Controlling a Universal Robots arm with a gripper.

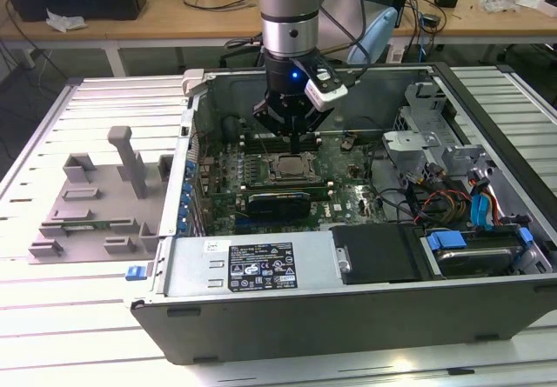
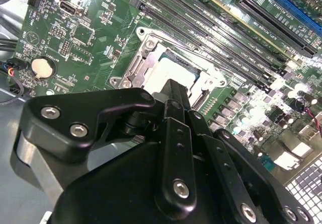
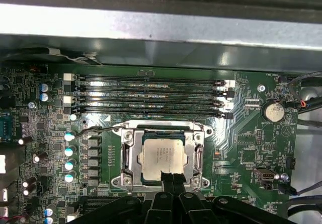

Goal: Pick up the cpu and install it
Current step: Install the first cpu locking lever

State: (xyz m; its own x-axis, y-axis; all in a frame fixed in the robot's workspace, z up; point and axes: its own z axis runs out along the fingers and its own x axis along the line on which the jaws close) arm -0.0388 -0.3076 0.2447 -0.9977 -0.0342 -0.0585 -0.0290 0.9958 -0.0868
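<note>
cpu [image 3: 160,156] — square, silver-grey top — flat within metal socket frame [image 3: 127,156]

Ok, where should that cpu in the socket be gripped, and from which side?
Probably by two opposite edges of the cpu, coming straight down from above. It lies flat and low inside the metal frame that rings it, so a sideways approach looks blocked.

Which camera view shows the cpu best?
The first wrist view: the cpu lies face-on in its socket, almost wholly visible. The second wrist view has the gripper covering part; the exterior view shows it distant, under the gripper.
</note>
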